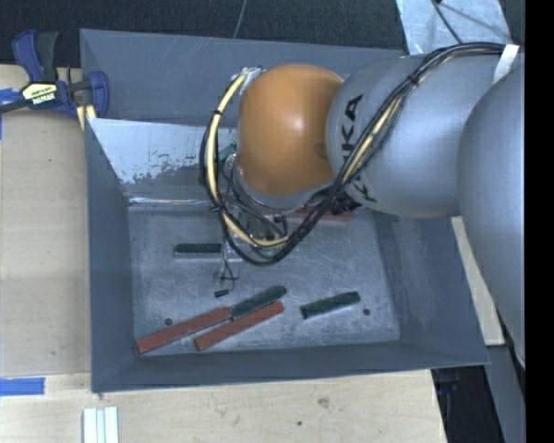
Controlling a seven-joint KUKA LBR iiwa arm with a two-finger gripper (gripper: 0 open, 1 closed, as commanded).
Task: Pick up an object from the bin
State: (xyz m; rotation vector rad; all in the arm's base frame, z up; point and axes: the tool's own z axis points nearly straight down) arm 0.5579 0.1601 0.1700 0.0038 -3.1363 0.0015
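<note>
Front of the grey metal bin (111,275): 2 flat reddish-brown sticks (180,331), with 2 dark green flat bars (258,300) just behind them. The gripper (225,280) hangs low mid-floor, between those and a 3rd green bar (198,247) further back. Can't tell if the jaws are open or closed. Looks like pre-grasp to me; next it needs lining up over 1 bar.

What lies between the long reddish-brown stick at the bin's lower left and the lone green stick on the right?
In the camera view, a shorter reddish-brown stick and a dark green stick, lying side by side.
</note>
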